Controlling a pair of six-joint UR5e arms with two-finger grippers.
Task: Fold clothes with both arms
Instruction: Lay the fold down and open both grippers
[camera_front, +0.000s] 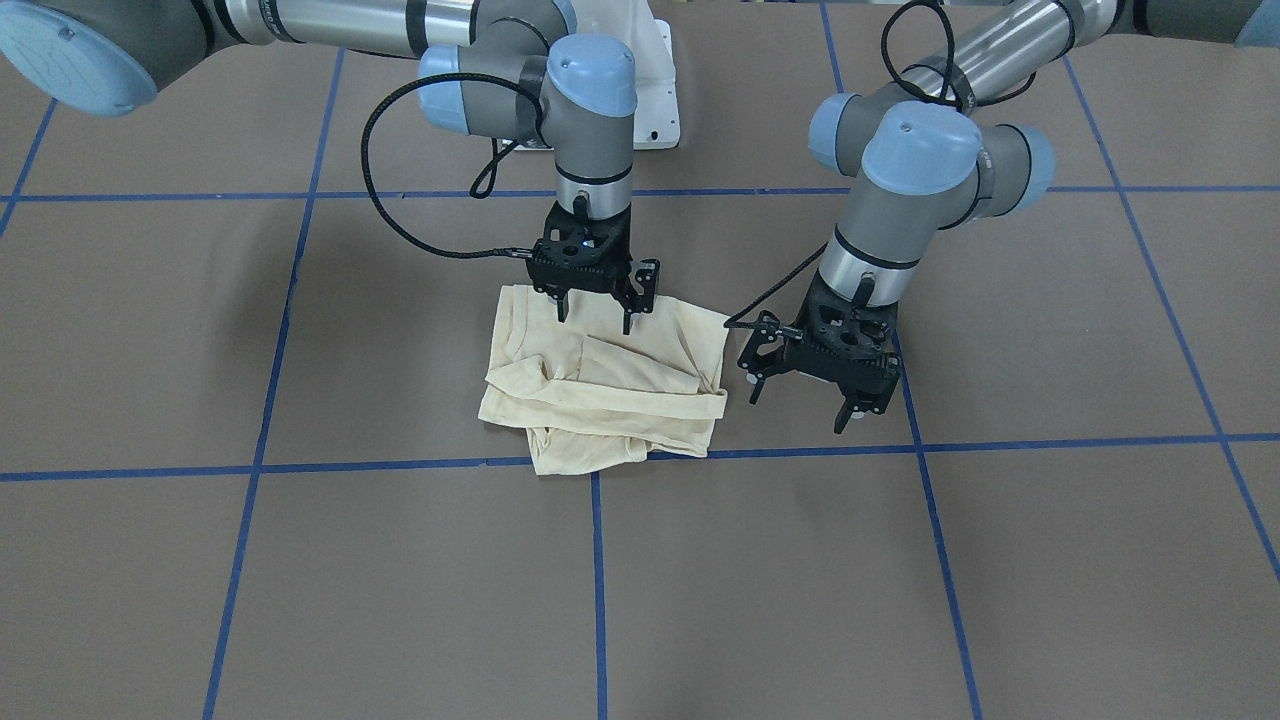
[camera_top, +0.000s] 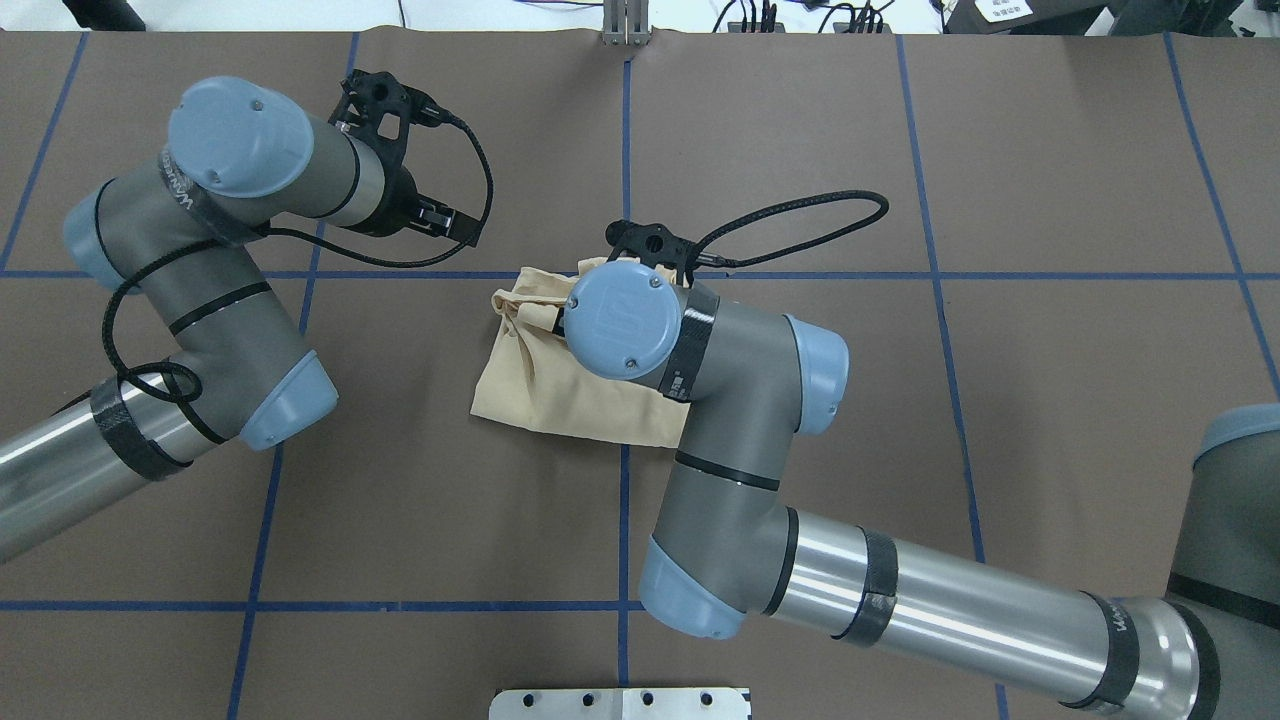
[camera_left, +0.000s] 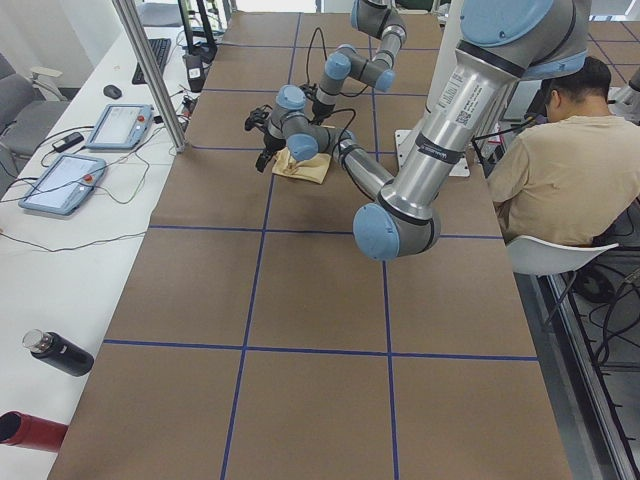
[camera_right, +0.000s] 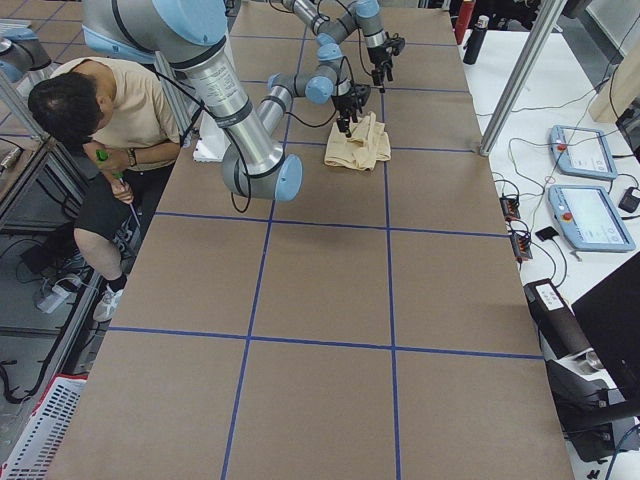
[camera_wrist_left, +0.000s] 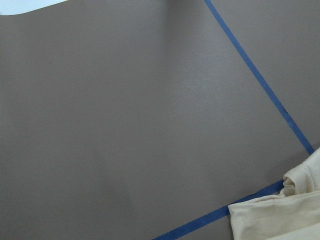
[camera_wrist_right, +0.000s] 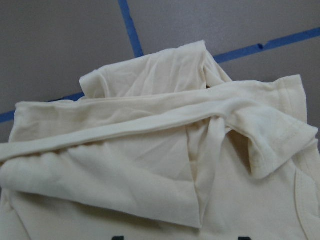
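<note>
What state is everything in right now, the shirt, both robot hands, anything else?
T-shirt: roughly folded, rumpled, one sleeve across its top, lying ungripped on the table.
Right hand: open, empty, fingertips pointing down over the shirt's robot-side edge.
Left hand: open, empty, over bare table beside the shirt.
Black bottle: standing upright.

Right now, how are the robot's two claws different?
The right gripper hangs over the cream shirt, while the left gripper is off beside the shirt, over the bare brown table. Both grippers are slightly tilted. Both are black, open and holding nothing.
</note>
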